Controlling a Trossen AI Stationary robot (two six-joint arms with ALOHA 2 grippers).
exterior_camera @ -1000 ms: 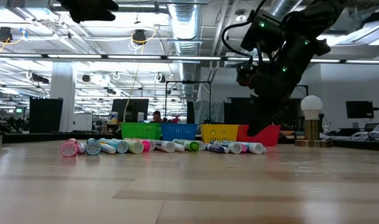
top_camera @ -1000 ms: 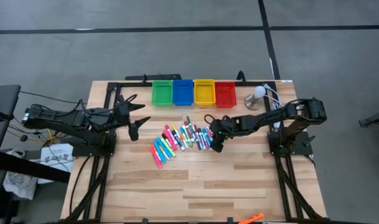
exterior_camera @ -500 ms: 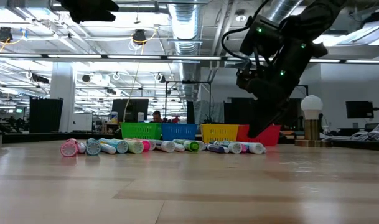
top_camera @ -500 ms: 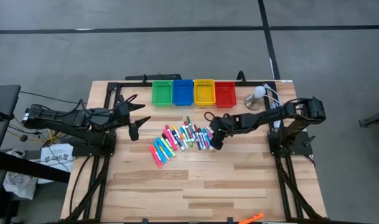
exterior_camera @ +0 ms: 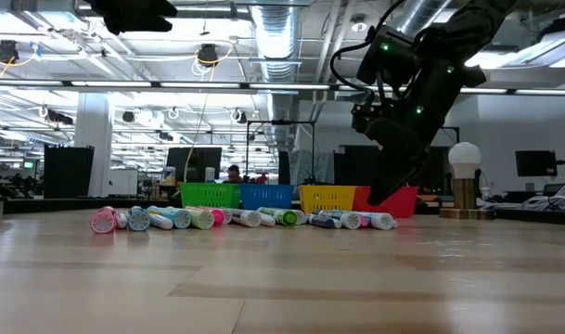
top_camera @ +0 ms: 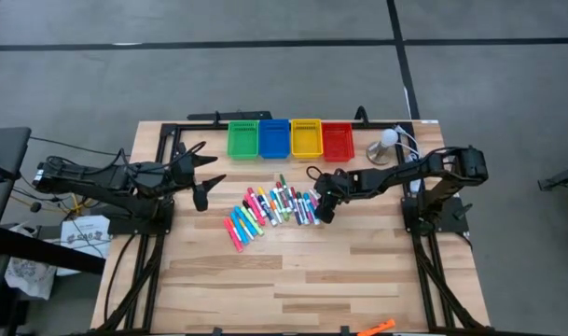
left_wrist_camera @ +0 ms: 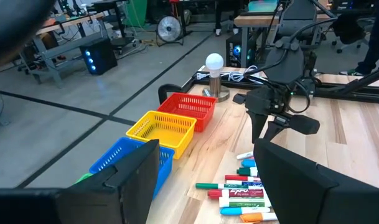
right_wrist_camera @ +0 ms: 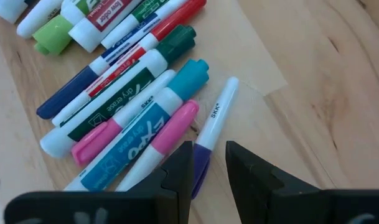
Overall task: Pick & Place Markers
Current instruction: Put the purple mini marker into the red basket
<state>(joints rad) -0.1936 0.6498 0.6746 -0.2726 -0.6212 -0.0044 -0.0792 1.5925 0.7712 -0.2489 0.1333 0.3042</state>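
Since a second ago my right pincer (top_camera: 325, 216) has crept a little toward the marker pile, while the left arm has not stirred. What matters now is the line-up I get in the right wrist view: a slim white marker with a purple cap (right_wrist_camera: 209, 138) lies at the outer edge of the markers (top_camera: 272, 209), apart from its pink neighbour (right_wrist_camera: 158, 144), and its capped end sits right in the gap between my two fingers (right_wrist_camera: 177, 169), which stand slightly apart and hold nothing. Its long axis runs straight away from the pincer, more or less along the gap rather than across it, so I judge a straight drop would close on the cap end only; a small wrist turn would give a squarer bite across the barrel. The rest of the pile fans out on the bench (top_camera: 293, 280) in front of the coloured bins (top_camera: 290, 138), toward the left arm's side. The left pincer (top_camera: 205, 176) hangs open well short of the pile, so the right arm is clearly the nearer one for this pick.
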